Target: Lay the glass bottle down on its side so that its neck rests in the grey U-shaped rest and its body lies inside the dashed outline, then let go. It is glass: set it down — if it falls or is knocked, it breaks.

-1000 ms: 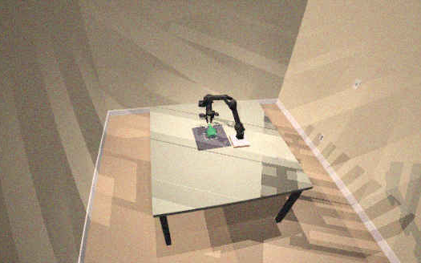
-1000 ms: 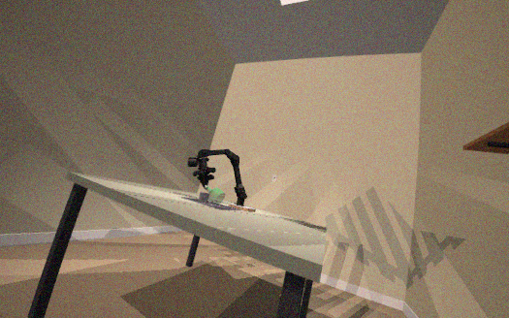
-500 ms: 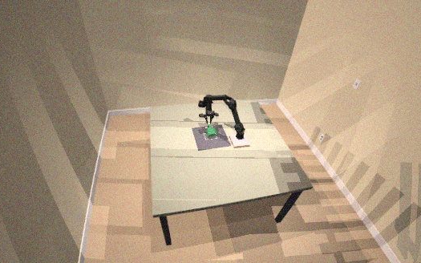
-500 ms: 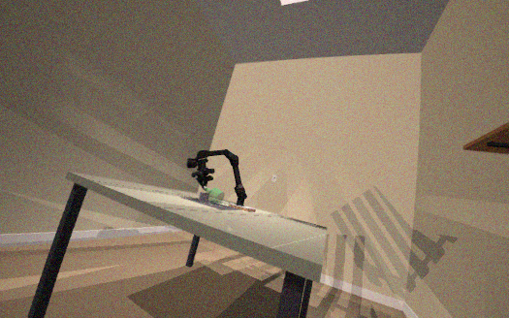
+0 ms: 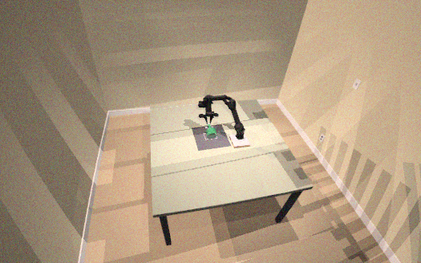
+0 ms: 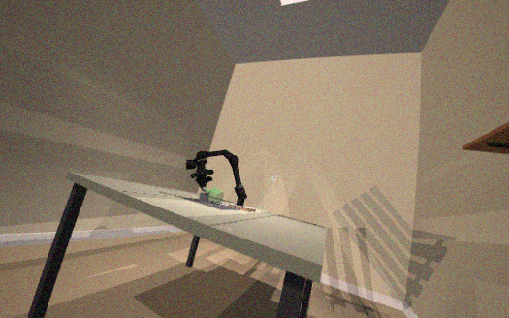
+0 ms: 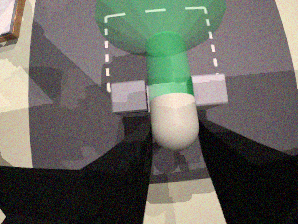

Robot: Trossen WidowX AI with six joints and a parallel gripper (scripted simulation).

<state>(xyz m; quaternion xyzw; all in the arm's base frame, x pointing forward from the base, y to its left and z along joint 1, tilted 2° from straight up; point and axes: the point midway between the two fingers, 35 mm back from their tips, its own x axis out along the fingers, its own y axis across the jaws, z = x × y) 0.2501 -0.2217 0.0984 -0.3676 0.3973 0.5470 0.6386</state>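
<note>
Jaws: my gripper [image 5: 208,123] [image 6: 203,188] [image 7: 174,119] stands partly open, its fingers closed on the neck end of the bottle, at the pale cap [image 7: 175,121].
Bottle: the green bottle [image 5: 211,131] [image 6: 214,195] [image 7: 170,65] is in my hold above the dark mat [image 5: 214,145] [image 7: 55,135]; I cannot tell its exact tilt or whether its body touches down.
Neck: from my wrist it shows between the two prongs of the grey rest [image 7: 129,97]; I cannot tell whether it bears on the rest.
Outline: the dashed outline [image 7: 107,61] shows partly through the green body, which reaches past its far edge in my wrist view.
Arm: mine arches over the table [image 5: 217,172] [image 6: 263,238], gripper pointing down.
</note>
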